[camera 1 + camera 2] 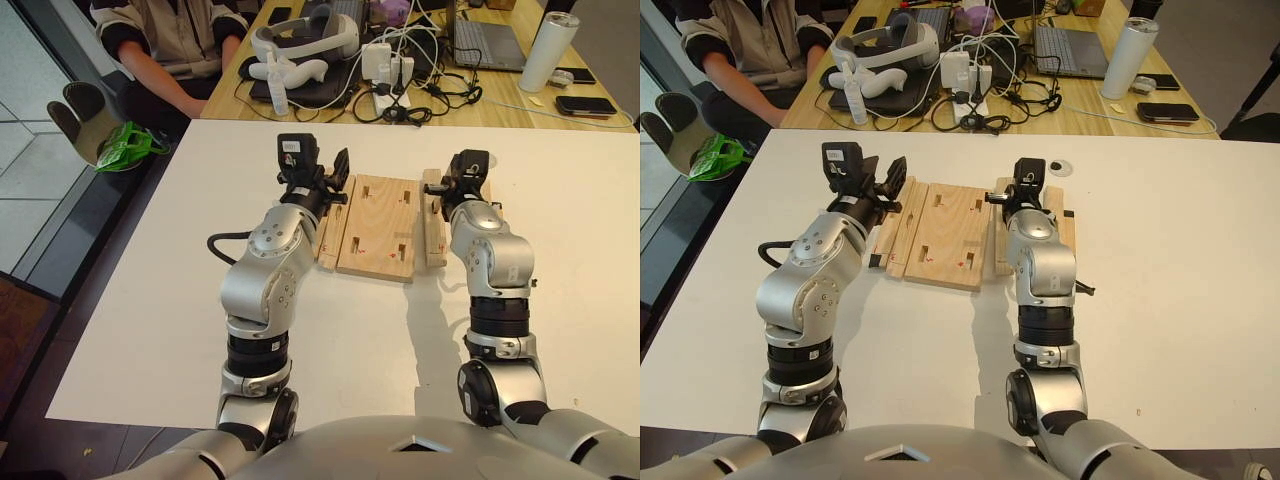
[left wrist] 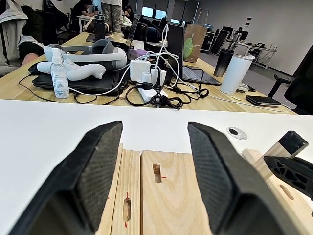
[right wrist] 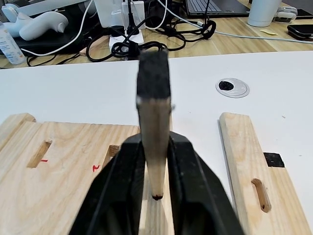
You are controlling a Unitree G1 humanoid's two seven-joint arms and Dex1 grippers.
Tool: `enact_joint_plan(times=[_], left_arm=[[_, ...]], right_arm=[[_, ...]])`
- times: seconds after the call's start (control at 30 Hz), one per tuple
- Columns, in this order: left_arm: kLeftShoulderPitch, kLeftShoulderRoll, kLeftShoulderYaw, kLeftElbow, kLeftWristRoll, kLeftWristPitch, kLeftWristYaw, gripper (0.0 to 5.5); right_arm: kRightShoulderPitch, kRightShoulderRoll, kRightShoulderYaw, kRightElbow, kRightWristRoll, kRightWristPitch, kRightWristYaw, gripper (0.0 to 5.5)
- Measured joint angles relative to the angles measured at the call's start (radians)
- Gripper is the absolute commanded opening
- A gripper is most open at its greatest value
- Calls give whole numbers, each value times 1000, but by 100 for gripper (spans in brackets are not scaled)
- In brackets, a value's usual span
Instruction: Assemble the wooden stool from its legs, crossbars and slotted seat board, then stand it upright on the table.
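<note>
The right gripper [image 3: 155, 145] clamps a black-capped pale wooden leg [image 3: 154, 120] upright over the separate wooden bar to the right of the flat slotted wooden seat board [image 1: 378, 225] (its slots [image 3: 39, 152] lie just leftward). The left gripper [image 2: 155, 166] hovers spread and empty near the board's left edge.

The seat board [image 1: 378, 227] is pale wood grain with small red marks beside its slots. The leg [image 3: 154, 142] is the same pale wood, tipped black. The left hand [image 2: 155, 147] and right hand [image 3: 155, 156] are black, the surface [image 1: 150, 300] white, the bag [image 1: 125, 147] bright green.
</note>
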Motion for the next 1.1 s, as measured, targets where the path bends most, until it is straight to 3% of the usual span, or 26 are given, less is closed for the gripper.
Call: enact_joint_plan(times=[0.23, 0.47, 0.67, 1.1], left_arm=[[0, -3, -1, 0, 0, 0, 0, 247], [33, -35, 15, 6, -1, -12, 14, 247], [62, -54, 60, 31, 35, -32, 125, 247], [65, -52, 62, 25, -26, -185, 85, 247]], right_arm=[[-1, -1, 1, 5, 0, -3, -1, 226], [-89, -61, 75, -39, -40, -108, 24, 226], [-192, -64, 73, -61, -35, -285, 35, 226], [-369, -99, -66, 328, 62, -586, 52, 226]])
